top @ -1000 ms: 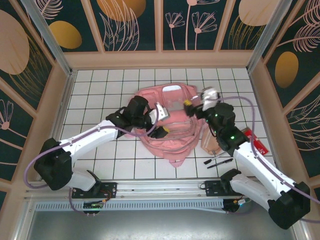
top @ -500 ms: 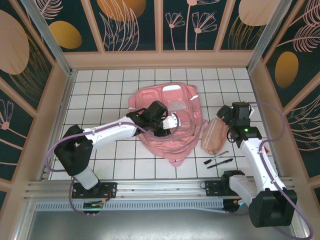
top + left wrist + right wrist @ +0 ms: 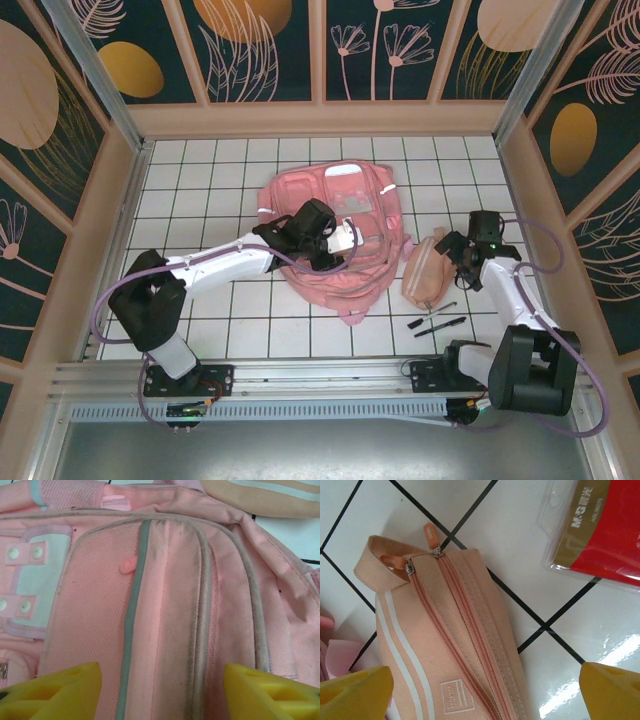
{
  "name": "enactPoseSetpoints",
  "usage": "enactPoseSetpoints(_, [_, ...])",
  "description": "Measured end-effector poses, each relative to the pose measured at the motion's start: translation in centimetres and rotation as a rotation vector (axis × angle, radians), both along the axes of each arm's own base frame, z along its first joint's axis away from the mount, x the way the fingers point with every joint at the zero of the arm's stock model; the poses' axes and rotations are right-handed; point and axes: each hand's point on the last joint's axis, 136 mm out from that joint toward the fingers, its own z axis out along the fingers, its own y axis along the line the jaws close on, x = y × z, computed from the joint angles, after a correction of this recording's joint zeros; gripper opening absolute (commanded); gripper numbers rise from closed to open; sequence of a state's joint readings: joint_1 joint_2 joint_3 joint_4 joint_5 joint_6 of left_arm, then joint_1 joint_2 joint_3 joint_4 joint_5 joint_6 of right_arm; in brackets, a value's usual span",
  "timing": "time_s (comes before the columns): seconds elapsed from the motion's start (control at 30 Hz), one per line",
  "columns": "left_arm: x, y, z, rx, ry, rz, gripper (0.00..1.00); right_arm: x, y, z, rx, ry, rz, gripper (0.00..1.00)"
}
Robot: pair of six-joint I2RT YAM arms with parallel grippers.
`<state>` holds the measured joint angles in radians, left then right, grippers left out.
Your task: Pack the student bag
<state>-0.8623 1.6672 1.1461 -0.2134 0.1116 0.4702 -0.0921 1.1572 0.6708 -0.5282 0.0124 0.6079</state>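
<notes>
**On the tiled table: pink bag in the middle, both pincers spread**

Across the white tiled table (image 3: 200, 180), we see the student bag (image 3: 300, 195), a large pink fabric backpack with thin pale stripes. It lies flat near the middle, by far the biggest thing there. In the left wrist view we look down at a slant on its pink panels, grey-edged seams and a mesh section (image 3: 165, 605).

Over the bag's middle we find the left gripper (image 3: 345, 240). Its yellow fingers stand apart at the two lower corners of its own camera (image 3: 160, 690), with bag fabric between them and nothing pinched that we can see.

Just beside the bag's right edge, the right gripper (image 3: 450, 255) hangs over a peach fabric pencil pouch (image 3: 425, 275). Its jaws are spread wide (image 3: 482, 692) and we see no grip on the pouch. The pouch (image 3: 455, 645) lies on the tiles, showing two white stripes, two zips and orange pulls.

Apart from the pouch, at the upper right of the right wrist view, we see a red and gold packet in clear plastic (image 3: 605, 535).

Near the pouch, toward the near edge, we see two dark pens (image 3: 440, 325) lying on the tiles.
</notes>
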Motion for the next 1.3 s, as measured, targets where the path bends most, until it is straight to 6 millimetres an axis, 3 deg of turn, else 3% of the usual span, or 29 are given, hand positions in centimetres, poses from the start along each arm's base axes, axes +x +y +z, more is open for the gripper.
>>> enactPoseSetpoints(0.13, [-0.7, 0.0, -0.6, -0.002, 0.024, -0.023, 0.69, -0.6, 0.3, -0.9, 0.011, 0.021, 0.013, 0.95])
enactPoseSetpoints(0.23, [-0.5, 0.3, -1.2, 0.015, 0.024, -0.009, 0.62, -1.4, 0.7, -2.0, 0.026, 0.052, 0.027, 0.95])
enactPoseSetpoints(0.47, [1.6, 0.7, -3.3, 0.081, -0.031, 0.087, 0.02, -1.3, 1.9, -3.7, 0.092, 0.090, 0.071, 0.80])
enactPoseSetpoints(0.5, [1.8, 0.8, -3.4, 0.088, -0.037, 0.101, 0.00, -1.2, 2.1, -3.8, 0.098, 0.089, 0.078, 0.77])
enactPoseSetpoints(0.57, [2.6, 1.0, -3.1, 0.090, -0.062, 0.134, 0.00, -1.0, 2.2, -4.0, 0.102, 0.089, 0.095, 0.73])
enactPoseSetpoints(0.7, [3.9, 1.0, -1.8, 0.065, -0.087, 0.192, 0.00, -0.7, 2.7, -4.3, 0.117, 0.083, 0.126, 0.50])
enactPoseSetpoints(0.87, [5.6, 0.7, 1.5, -0.012, -0.079, 0.280, 0.00, -0.2, 3.8, -4.5, 0.168, 0.067, 0.172, 0.10])
enactPoseSetpoints(0.93, [6.2, 1.2, 2.9, -0.056, -0.075, 0.317, 0.00, 0.0, 4.3, -4.7, 0.191, 0.061, 0.193, 0.00])
enactPoseSetpoints(1.17, [7.8, 4.0, 7.9, -0.208, -0.056, 0.421, 0.00, 0.4, 5.6, -4.3, 0.250, 0.037, 0.240, 0.00])
enactPoseSetpoints(1.3, [8.0, 4.6, 8.6, -0.251, -0.018, 0.457, 0.00, 0.7, 6.5, -1.8, 0.261, -0.007, 0.270, 0.00])
